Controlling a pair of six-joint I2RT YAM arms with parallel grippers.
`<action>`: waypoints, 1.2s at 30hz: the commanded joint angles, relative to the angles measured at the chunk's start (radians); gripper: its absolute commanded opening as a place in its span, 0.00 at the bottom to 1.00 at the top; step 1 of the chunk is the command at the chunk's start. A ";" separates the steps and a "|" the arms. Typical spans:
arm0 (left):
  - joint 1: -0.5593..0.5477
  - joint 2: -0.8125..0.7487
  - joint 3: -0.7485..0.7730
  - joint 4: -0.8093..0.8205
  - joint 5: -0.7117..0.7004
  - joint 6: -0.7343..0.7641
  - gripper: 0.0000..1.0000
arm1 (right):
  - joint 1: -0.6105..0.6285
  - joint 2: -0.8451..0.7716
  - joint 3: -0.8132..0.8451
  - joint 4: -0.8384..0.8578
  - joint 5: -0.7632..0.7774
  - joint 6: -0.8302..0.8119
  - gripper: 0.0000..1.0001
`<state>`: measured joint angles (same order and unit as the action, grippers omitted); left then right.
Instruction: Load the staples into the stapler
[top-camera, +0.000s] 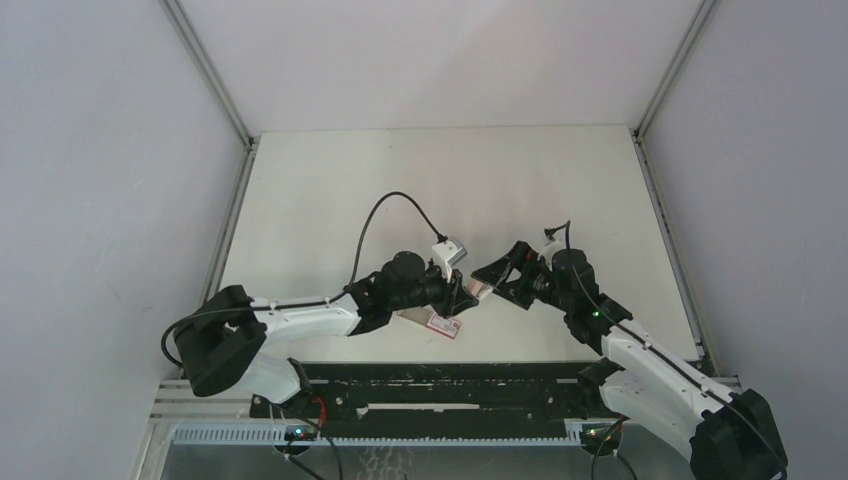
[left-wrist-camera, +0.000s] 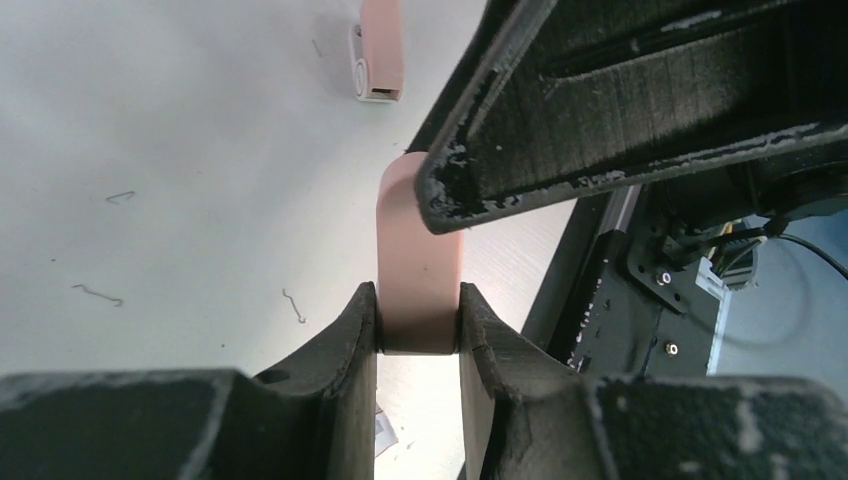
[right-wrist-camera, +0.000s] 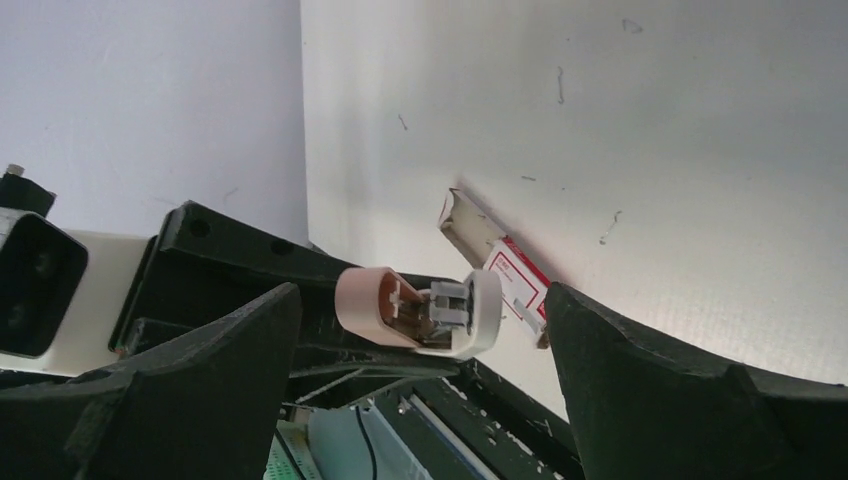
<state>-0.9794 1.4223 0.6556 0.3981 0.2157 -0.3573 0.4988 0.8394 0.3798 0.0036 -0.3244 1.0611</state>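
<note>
Table (top-camera: 400, 180): both arms meet over its near middle.

Left gripper (left-wrist-camera: 418, 300): clamped across the pink stapler (right-wrist-camera: 380, 305), which appears lifted off the surface. The stapler's white-tipped end faces the other arm.

Right gripper (right-wrist-camera: 422, 295): fingers wide, one on each side of that end, touching nothing.

The staples (right-wrist-camera: 520, 278): their red-and-white pack lies on the table just beneath the left gripper, with its tray (right-wrist-camera: 465, 222) slid partly out. You cannot tell whether it holds any strips. Loose bent staples (left-wrist-camera: 292, 305) lie scattered nearby.

Judgement: the step in hand looks like working the stapler's magazine end.
- Keep your left grip firm and level.
- Centre the right fingers on the white end before closing them.
- Close slowly and pull along the body's axis, so the stapler does not twist out.
</note>
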 joint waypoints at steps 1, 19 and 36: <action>-0.014 -0.045 0.027 0.023 0.016 -0.014 0.00 | 0.015 -0.013 0.007 0.074 -0.013 0.035 0.91; -0.028 -0.063 0.045 -0.021 -0.019 0.008 0.00 | 0.058 0.017 0.042 0.065 -0.009 -0.008 0.00; -0.031 -0.066 0.073 -0.076 -0.073 0.038 0.00 | 0.118 0.096 0.090 0.079 -0.071 -0.042 0.82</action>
<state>-1.0061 1.3819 0.6590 0.2996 0.1658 -0.3466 0.5934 0.9199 0.4248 0.0341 -0.3748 1.0321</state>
